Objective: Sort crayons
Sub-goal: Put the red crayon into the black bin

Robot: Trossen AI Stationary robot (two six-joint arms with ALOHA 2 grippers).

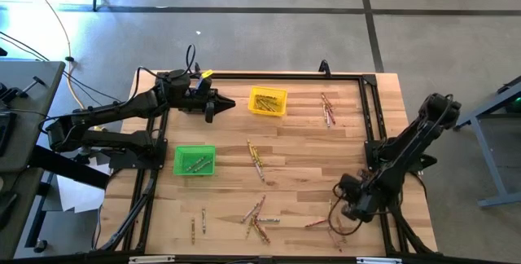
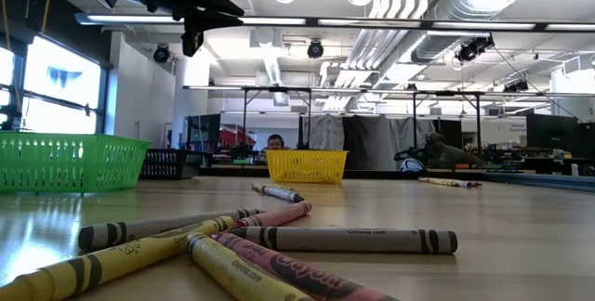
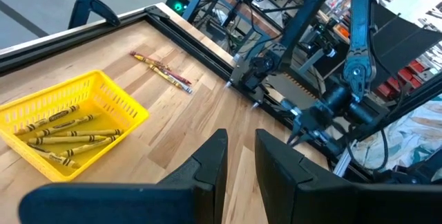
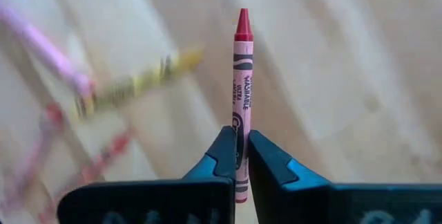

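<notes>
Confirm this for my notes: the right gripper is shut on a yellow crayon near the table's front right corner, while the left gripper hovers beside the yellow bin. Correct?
Not quite: the crayon is red, not yellow, as the right wrist view shows. The rest holds: the right gripper is shut on it near the front right corner, and the left gripper hovers beside the yellow bin.

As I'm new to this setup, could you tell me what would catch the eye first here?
The right gripper holds a red crayon, clamped between its fingers at the table's near right corner. Two bright bins stand out: a yellow bin holding yellow crayons, beside the left gripper, and a green bin nearer the left edge.
</notes>
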